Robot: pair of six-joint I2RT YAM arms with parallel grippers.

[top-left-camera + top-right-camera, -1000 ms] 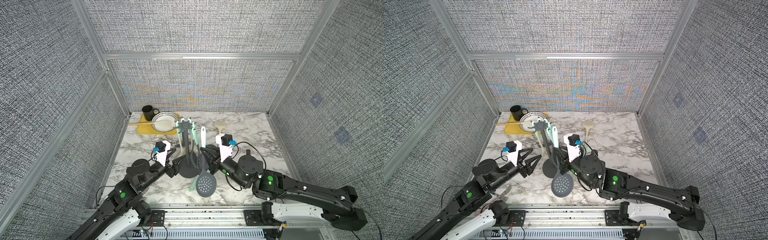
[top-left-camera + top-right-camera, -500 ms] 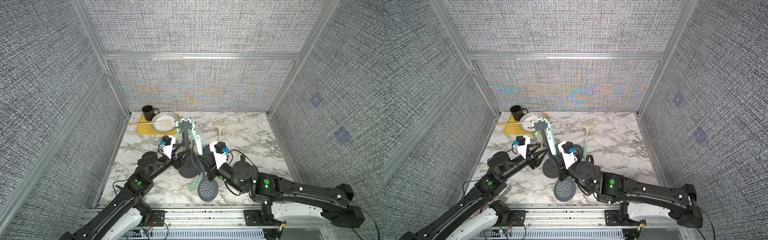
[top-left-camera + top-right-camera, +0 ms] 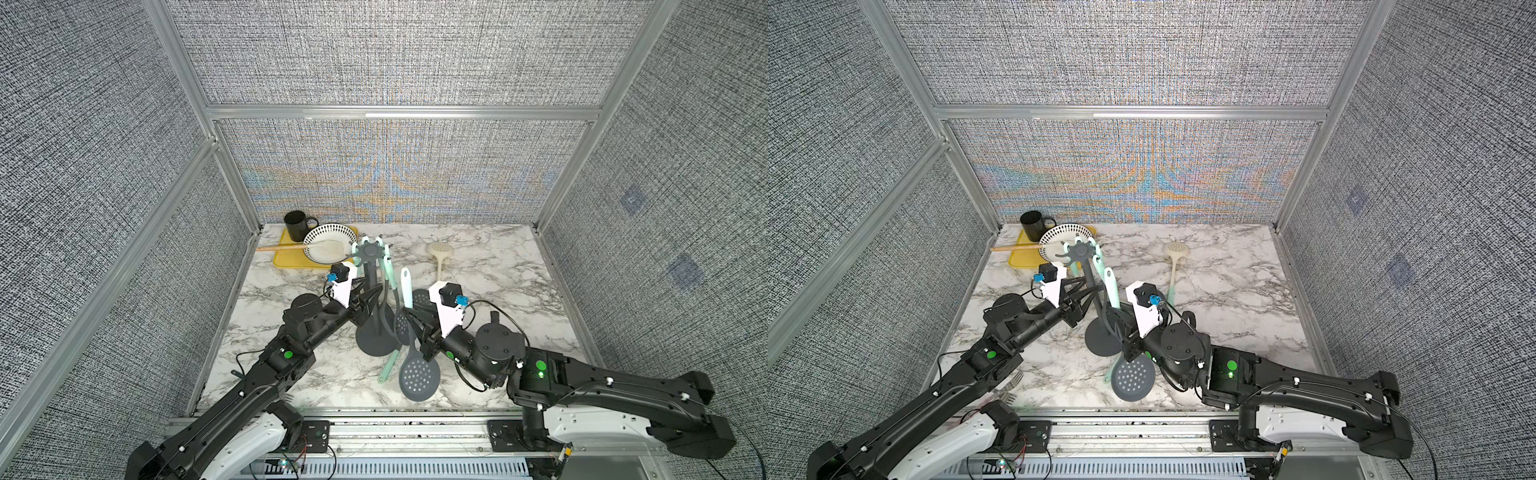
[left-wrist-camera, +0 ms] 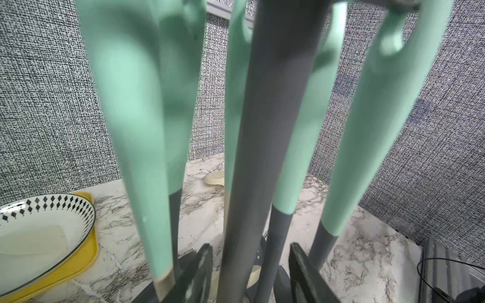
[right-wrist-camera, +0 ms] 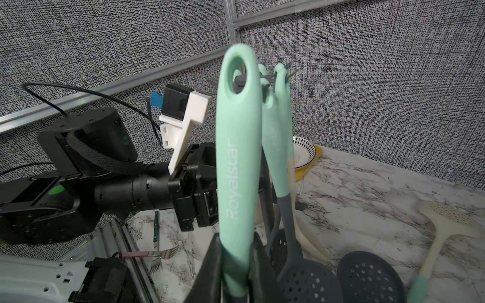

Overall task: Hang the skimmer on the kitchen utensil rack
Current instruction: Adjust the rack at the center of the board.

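1. Grey fabric-walled booth with a marble-look surface (image 3: 519, 270). The kitchen utensil rack (image 3: 372, 291) stands roughly mid-surface, so I'm placing everything off that.
2. The skimmer (image 5: 237, 157) (mint handle, grey holey head) is held roughly upright just beside the rack, on the right arm's side. Its hanging hole is up near the rack's crown of hooks but, from what I can see, not over a hook yet.
3. On the right gripper (image 5: 237, 267), the fingers (image 5: 214, 262) are clamped tight on the low end of the skimmer's handle.
4. On the left gripper (image 4: 250, 265), the fingers are partly open, one on each side of the rack's pole low down. There are gaps showing, so I'd say it has hold of nothing.
5. Several mint-handled utensils (image 4: 141, 131) already hang off the rack, crowded close round the pole.
6. What could go wrong, imo:
   - The hole slides past the hook because the skimmer is gripped far from its top, so a small wrist tilt swings that end a lot.
   - The handle bumps the hanging utensils and knocks one off.
   - A sideways shove tips the rack, since the left fingers aren't clamped on the pole.
   - The left fingers pinch a hanging utensil's shaft along with the pole.
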